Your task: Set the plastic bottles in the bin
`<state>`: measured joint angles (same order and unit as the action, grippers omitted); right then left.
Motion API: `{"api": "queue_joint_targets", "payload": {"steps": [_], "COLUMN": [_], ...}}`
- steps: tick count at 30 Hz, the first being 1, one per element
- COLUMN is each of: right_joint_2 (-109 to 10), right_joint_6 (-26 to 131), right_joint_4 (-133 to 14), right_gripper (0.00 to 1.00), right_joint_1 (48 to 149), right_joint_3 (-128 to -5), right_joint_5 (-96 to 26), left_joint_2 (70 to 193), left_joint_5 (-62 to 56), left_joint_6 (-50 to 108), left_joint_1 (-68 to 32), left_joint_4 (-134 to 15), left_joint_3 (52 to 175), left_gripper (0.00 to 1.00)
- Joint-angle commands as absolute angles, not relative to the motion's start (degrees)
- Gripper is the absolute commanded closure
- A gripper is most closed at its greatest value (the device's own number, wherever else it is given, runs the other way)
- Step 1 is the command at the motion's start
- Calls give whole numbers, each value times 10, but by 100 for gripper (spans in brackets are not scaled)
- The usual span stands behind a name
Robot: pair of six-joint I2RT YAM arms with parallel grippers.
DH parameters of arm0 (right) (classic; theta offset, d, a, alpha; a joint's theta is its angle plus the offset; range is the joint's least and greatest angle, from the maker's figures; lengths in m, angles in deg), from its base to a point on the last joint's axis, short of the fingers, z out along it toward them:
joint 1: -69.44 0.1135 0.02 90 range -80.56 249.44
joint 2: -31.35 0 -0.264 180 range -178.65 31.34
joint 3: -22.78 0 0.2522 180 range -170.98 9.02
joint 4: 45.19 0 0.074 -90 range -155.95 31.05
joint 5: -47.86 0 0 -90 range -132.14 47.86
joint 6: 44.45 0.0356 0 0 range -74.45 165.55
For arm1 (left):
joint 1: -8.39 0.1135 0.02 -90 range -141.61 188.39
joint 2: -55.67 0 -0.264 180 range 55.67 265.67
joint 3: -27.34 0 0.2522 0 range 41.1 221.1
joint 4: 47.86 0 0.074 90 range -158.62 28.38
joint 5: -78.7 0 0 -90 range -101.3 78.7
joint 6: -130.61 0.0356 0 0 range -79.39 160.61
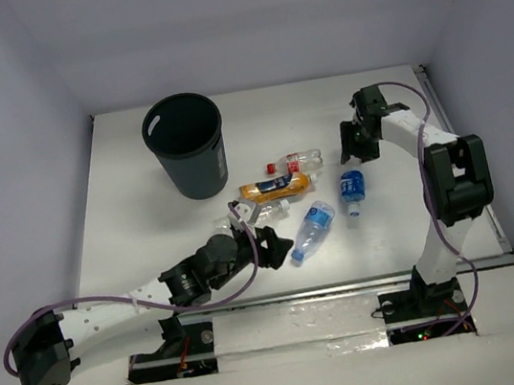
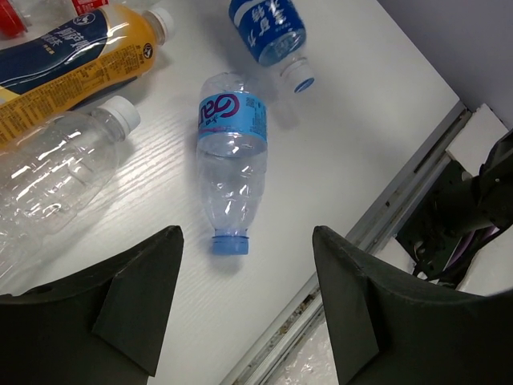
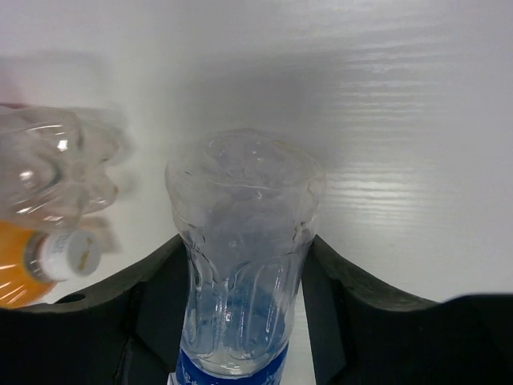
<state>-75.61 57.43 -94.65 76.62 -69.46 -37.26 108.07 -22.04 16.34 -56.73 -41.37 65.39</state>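
The right claw (image 3: 244, 257) is clamped across the clear body of a blue-labelled bottle (image 3: 244, 192), one finger on each flank. The bottle is held just off the table (image 1: 397, 220) with its base pointing away from the arms. The left claw (image 2: 247, 233) hangs apart and empty, with a second blue-labelled bottle (image 2: 231, 152) lying just ahead of its gap, cap nearest, long axis running straight away. There are five bottles: those two, an orange bottle (image 1: 276, 187), a red-capped bottle (image 1: 299, 160) and a plain clear bottle (image 2: 56, 168). The single bin (image 1: 199, 177) stands upright at the far left, nearer the left arm.
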Motion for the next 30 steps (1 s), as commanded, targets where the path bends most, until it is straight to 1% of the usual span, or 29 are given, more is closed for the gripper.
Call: {"api": "queue_joint_targets", "payload": {"steps": [1,4,5,7,8,10,12,14,16,19,20,23,30], "right_joint_2": [-637,-569,-558,-546,-548,-558,-590,-621,-678,-762,-783,-847,-940], "right_joint_6": [592,606,610,625,630,644,654,673,684,695,698,719,750], "right_joint_4": [-946,-951,-949,-938,-933,-904,-856,-825,-782,-745,-736,-693,-599], "right_gripper": [55,56,56,56,55,55,54,54,54,54,53,53,53], "right_joint_1": [769,793,820,857,896,934,978,1001,1033,1062,1067,1074,1086], "right_joint_3": [-713,-754,-785,-824,-847,-913,-974,-1015,-1080,-1158,-1210,-1281,-1348], "right_joint_5": [-408,-414,-411,-411,-413,-419,-417,-415,-413,-420,-420,-441,-500], "left_joint_2": [1066,1078,1082,1090,1099,1103,1103,1093,1082,1057,1044,1025,994], "left_joint_5": [-222,-211,-209,-203,-201,-195,-193,-195,-201,-213,-214,-219,-230], "left_joint_6": [171,171,170,168,168,164,157,150,139,129,122,111,84], "left_joint_1": [-566,-566,-566,-566,-566,-566,-566,-566,-566,-566,-566,-566,-566], "left_joint_4": [-388,-379,-377,-374,-372,-370,-372,-372,-378,-389,-390,-389,-390], "left_joint_3": [647,647,650,654,654,654,651,640,632,615,605,589,559], "left_gripper": [37,36,36,35,35,35,35,35,35,35,35,35,36]}}
